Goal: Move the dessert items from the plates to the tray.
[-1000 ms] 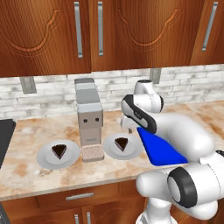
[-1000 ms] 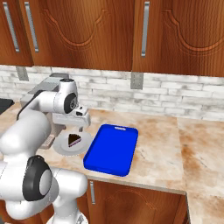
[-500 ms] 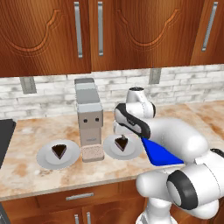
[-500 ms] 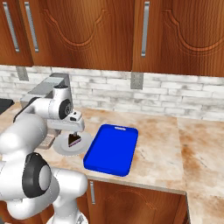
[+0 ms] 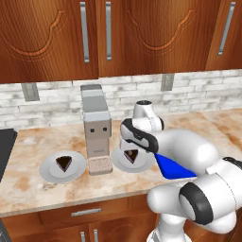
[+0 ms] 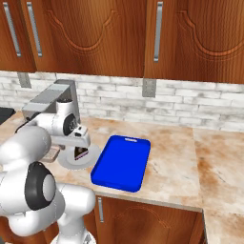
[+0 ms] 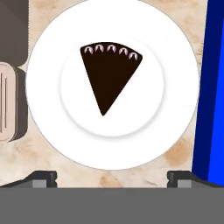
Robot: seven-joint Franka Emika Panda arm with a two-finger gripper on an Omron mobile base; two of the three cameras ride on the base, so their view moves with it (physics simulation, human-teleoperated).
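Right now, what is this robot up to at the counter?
The robot's hand hovers open above a cake slice on the plate beside the blue tray, apparently about to pick it up. Nothing is held yet. A second slice sits on the other plate, past the grey appliance. Both slices are on their plates, none on the tray.

Glossy white Franka Panda arm [image 5: 189,151] of rounded, bulbous links, with dark grey-black disc caps ringed in grey at the joints, a black-trimmed wrist, and two small dark finger tips [image 7: 43,177].
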